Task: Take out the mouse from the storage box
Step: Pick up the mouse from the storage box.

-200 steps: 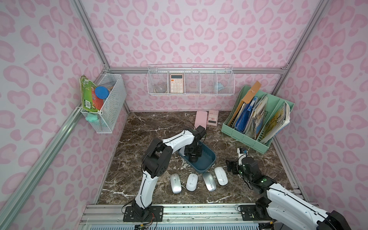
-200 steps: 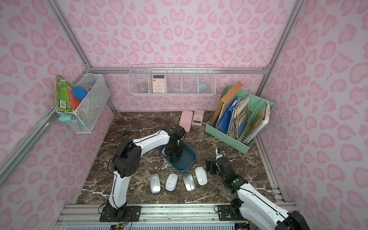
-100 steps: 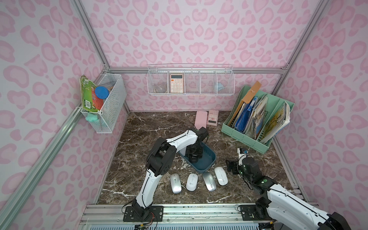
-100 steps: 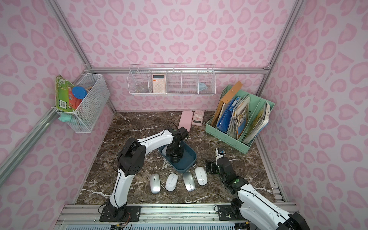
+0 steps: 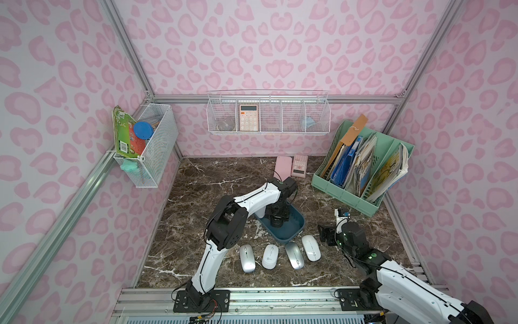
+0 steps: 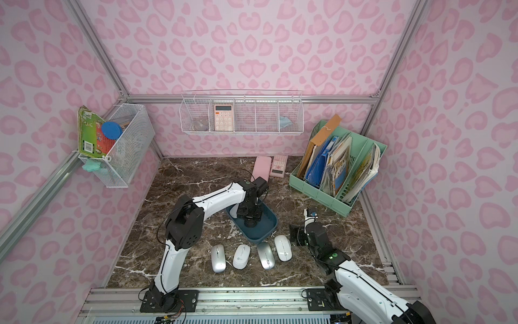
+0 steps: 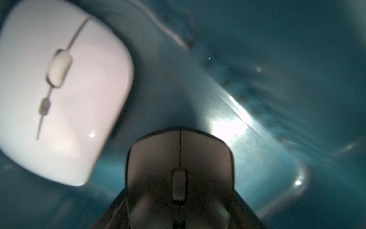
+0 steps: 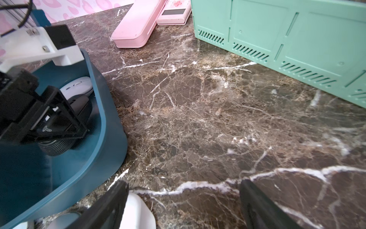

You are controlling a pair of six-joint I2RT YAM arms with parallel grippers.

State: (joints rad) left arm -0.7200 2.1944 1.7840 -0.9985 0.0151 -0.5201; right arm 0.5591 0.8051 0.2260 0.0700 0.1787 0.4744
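Nearest us, along the front edge of the bench point(image 5: 182, 252), a row of 4 pale mice point(image 5: 294, 255) is lying side by side, none of them touching. Just beside the row's right end, the right gripper point(image 8: 183, 183) is hovering low over bare stone, its fingers point(image 8: 112, 202) standing wide apart around nothing.

Behind the row, the storage box point(image 5: 291, 238) is sitting askew, its near corner just beside the 2 right-hand mice. We are seeing the left gripper point(image 5: 280, 214) reaching down inside the box, its fingers point(image 8: 65, 111) clamped on the sides of a dark mouse point(image 7: 179, 158). We cannot tell whether that mouse is clearing the box floor. A white mouse point(image 7: 59, 89) is lying just beside it in the same box.

Open bench is lying between the box's right wall and the mint file rack point(image 5: 350, 193), and more is stretching left to the wall. Farthest back, a pink case point(image 5: 283, 167) and a pink calculator point(image 5: 300, 165) are lying side by side.
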